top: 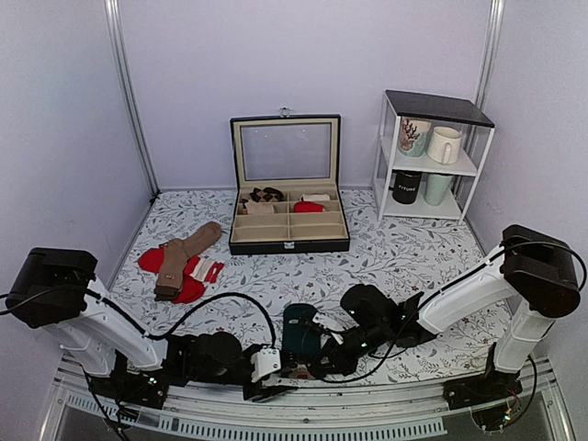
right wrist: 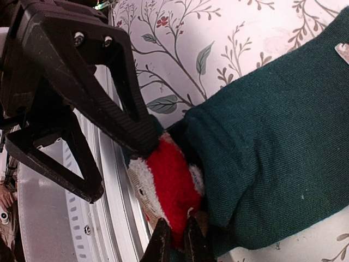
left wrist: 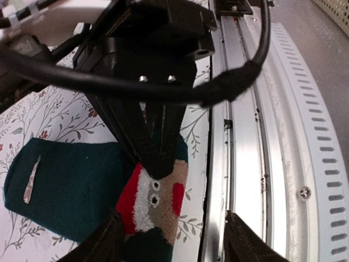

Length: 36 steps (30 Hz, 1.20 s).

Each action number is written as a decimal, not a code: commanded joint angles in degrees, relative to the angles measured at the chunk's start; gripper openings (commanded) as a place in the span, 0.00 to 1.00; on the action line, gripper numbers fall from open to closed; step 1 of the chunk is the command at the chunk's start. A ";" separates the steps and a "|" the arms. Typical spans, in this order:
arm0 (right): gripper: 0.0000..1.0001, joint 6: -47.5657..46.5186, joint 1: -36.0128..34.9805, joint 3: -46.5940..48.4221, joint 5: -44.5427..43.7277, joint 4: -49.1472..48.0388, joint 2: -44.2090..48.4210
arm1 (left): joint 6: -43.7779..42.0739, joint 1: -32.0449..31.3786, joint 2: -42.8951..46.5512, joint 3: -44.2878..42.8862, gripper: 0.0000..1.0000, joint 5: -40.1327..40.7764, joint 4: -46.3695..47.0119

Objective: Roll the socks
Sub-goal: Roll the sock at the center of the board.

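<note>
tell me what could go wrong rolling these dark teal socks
The open left gripper straddles the dark teal knitted socks right where the shut right gripper pinches their red-and-white patterned end; closing could hit that gripper. The socks also lie beside the silver metal rail, so fabric might snag there.

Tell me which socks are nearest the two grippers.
The dark teal socks at the near edge; the tan socks and red socks lie farther back, left.
</note>
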<state>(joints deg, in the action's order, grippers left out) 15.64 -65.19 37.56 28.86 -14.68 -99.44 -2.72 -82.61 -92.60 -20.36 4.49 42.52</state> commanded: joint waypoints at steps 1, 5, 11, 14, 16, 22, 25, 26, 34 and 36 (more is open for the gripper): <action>0.07 -0.95 0.23 -1.85 -2.84 9.49 -3.95 | 1.29 0.30 -0.78 0.32 0.60 1.01 0.59; 0.07 -1.00 0.25 -2.00 -2.63 9.40 -4.16 | 1.67 0.25 -0.35 1.27 0.70 4.62 1.94; 0.07 -0.72 0.30 -2.19 -2.57 9.24 -4.13 | 0.74 0.42 2.88 3.22 0.79 6.84 3.73; 0.07 -0.70 0.25 -2.14 -2.56 9.23 -4.35 | 0.85 0.52 1.54 2.77 0.76 5.14 3.86; 0.07 -0.62 0.27 -2.08 -2.42 9.27 -4.47 | 1.05 0.52 0.25 2.21 0.71 4.04 3.93; 0.07 -0.44 0.36 -2.14 -2.26 9.33 -4.50 | 1.22 0.56 -1.89 1.30 0.60 2.78 4.71; 0.07 -0.28 0.34 -2.30 -2.07 9.32 -4.59 | 1.23 0.75 -2.57 1.15 0.57 2.60 4.85; 0.07 -0.26 0.33 -2.28 -1.99 9.24 -4.69 | 1.35 0.83 -2.85 1.05 0.56 2.58 4.93; 0.07 -0.33 0.33 -2.14 -1.61 9.23 -4.97 | 2.19 1.39 -4.67 0.63 0.27 1.59 5.82; 0.07 -0.27 0.35 -2.14 -1.53 9.23 -5.17 | 2.26 1.45 -4.81 0.66 0.06 1.11 5.87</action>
<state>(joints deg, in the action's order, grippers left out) 15.51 -64.79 37.56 30.65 -15.25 -100.18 -0.89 -81.87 -96.64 -18.83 7.64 46.87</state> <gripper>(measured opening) 0.075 0.273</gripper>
